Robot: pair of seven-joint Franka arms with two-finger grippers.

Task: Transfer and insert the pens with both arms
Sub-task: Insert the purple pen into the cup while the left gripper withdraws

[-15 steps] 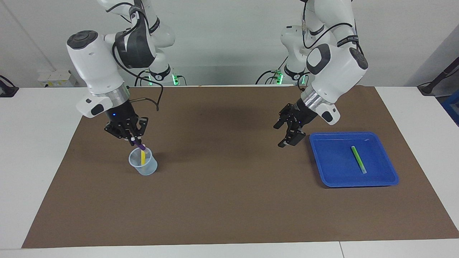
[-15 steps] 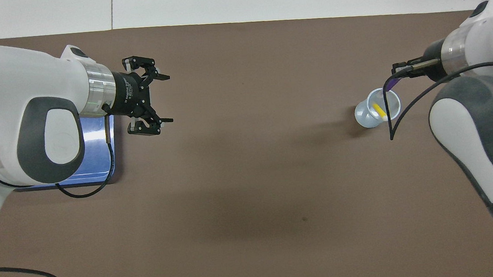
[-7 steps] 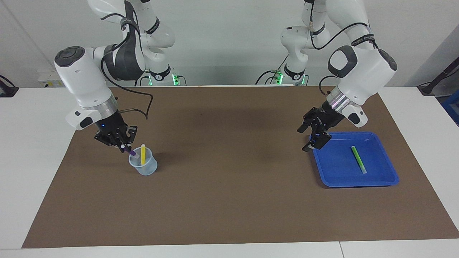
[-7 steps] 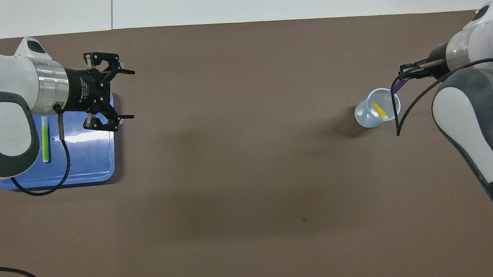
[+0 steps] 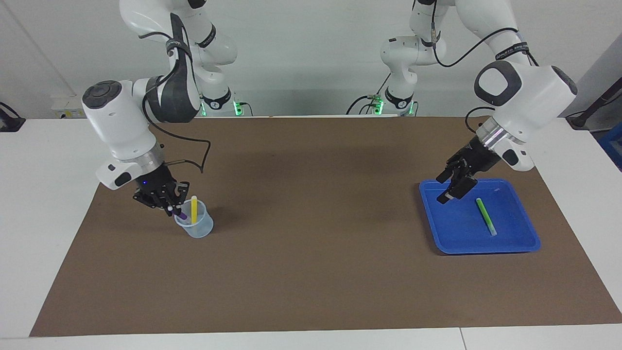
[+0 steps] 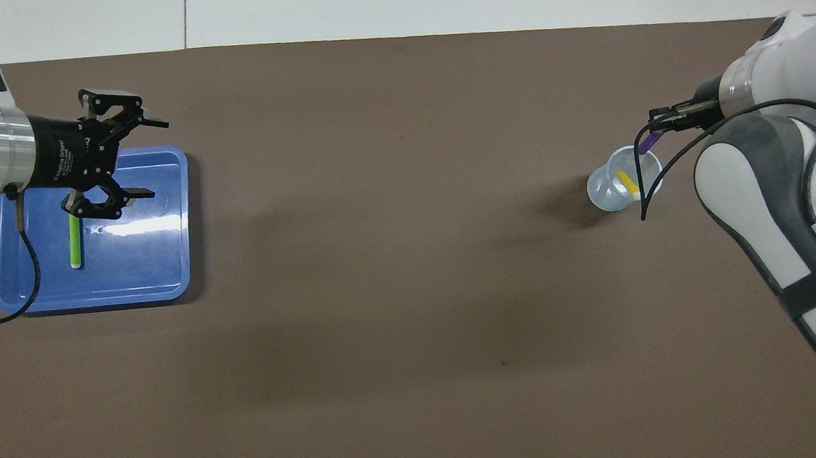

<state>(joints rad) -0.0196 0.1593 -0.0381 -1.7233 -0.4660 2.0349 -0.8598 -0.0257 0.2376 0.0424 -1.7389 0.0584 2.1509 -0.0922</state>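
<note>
A clear plastic cup stands on the brown mat toward the right arm's end. The yellow pen leans inside it. My right gripper hangs at the cup's rim, shut on the purple pen, which slants down with its lower end at the cup's mouth. The green pen lies flat in the blue tray toward the left arm's end. My left gripper hovers open over the tray, beside the green pen and holding nothing.
The brown mat covers most of the white table. A black cable loops down from the right wrist next to the cup. Another cable hangs from the left wrist over the tray.
My left gripper has swung from over the bare mat to over the tray, still open. My right gripper has dropped lower, bringing the purple pen's end to the cup's mouth.
</note>
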